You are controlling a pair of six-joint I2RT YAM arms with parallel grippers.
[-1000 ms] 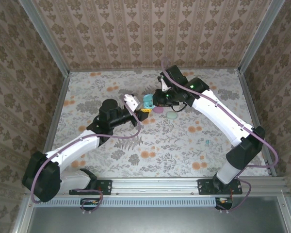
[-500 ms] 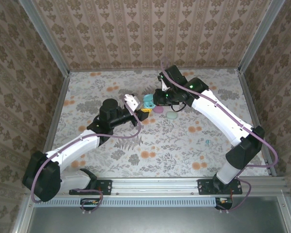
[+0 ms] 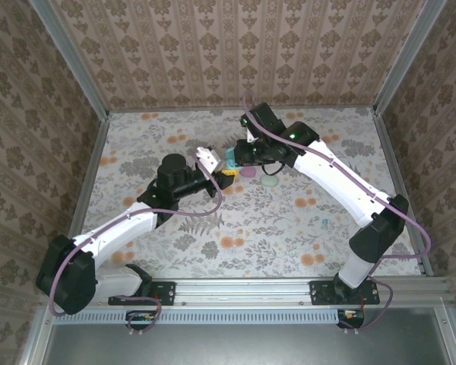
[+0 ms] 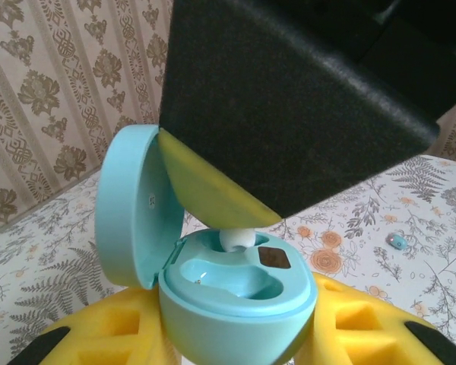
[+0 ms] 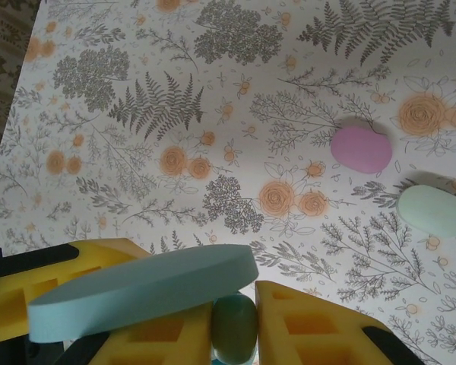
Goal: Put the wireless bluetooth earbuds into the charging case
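My left gripper [image 4: 235, 338] is shut on the base of the teal charging case [image 4: 239, 300], which stands with its lid [image 4: 125, 205] swung open to the left. One socket in the case is empty. In the other sits the white tip of an earbud [image 4: 236, 239], under the yellow pad of my right gripper's finger [image 4: 213, 190]. In the right wrist view my right gripper [image 5: 235, 325] is shut on this dark teal earbud [image 5: 235, 328], just behind the lid's edge [image 5: 144, 290]. From above, the two grippers meet at the case [image 3: 232, 158].
A shut pink case [image 5: 362, 148] and a shut mint case [image 5: 435, 211] lie on the floral table beyond the grippers, pink [image 3: 247, 172] and mint [image 3: 270, 181] from above. A loose blue earbud [image 3: 326, 223] lies to the right, also [image 4: 396, 241].
My right arm has shifted slightly left and back over the case. The left arm and the case have not moved.
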